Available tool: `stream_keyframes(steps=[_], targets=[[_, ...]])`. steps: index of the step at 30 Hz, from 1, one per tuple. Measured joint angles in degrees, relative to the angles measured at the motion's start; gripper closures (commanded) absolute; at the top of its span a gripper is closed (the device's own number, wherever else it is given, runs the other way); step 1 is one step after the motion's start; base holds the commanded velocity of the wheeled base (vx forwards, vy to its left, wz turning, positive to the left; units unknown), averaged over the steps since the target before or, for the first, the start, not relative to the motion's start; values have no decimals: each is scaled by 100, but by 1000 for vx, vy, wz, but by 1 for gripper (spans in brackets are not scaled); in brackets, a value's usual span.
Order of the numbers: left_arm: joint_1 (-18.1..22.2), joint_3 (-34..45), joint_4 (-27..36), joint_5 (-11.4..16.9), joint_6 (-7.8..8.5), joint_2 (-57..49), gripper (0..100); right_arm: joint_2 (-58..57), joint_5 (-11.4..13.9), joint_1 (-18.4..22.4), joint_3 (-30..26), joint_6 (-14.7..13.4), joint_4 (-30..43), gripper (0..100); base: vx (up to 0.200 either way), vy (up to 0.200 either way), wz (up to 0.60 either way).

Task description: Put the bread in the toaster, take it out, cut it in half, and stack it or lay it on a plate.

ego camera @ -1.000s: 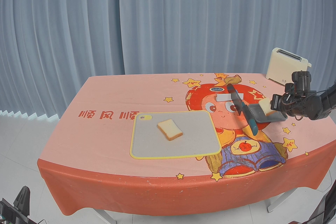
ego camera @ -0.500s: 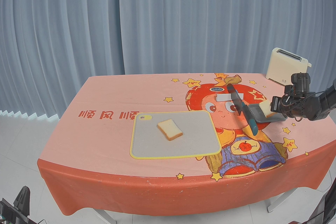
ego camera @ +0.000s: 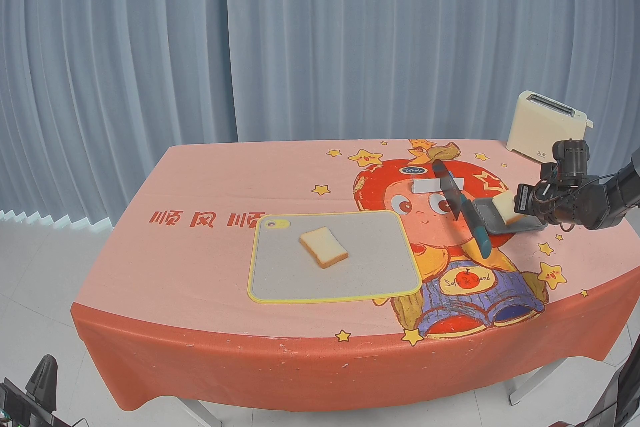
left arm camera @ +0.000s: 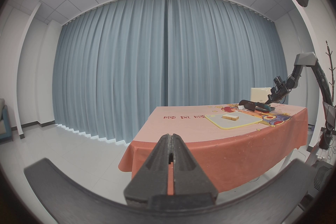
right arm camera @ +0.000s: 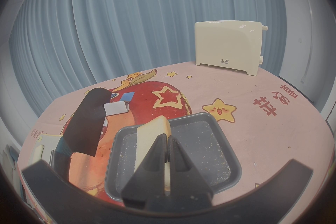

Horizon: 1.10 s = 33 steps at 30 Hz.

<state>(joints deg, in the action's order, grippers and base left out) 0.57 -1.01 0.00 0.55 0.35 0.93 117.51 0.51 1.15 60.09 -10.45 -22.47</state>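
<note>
While it stands on edge over the tray [right arm camera: 210, 151], maybe touching it, bread [right arm camera: 152, 133] is pinched in the right jaws | second slice [ego camera: 323, 246] flat on board [ego camera: 373, 265] | toaster [ego camera: 543, 127] beyond, apart | left jaws closed on nothing, off the worktop [ego camera: 220, 181]

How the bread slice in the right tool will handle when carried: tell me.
The bread slice is probably light: the right tool holds it upright by one thin pinch over the tray. It seems fairly stiff, standing without sagging. Crumbs on the tray suggest it sheds or tears if squeezed hard.
</note>
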Motion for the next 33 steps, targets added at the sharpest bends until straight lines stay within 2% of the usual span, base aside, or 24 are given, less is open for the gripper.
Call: stream_keyframes(steps=[6,7,33], targets=[[0,0,0,-1,-2,0,100,24,0,0,24,0,0,100,0,0,0],[0,0,0,0,0,0,100,27,0,0,28,0,0,0,0,0,0],[0,0,0,-1,-2,0,100,-56,-24,-22,27,-59,0,0,0,0,0]])
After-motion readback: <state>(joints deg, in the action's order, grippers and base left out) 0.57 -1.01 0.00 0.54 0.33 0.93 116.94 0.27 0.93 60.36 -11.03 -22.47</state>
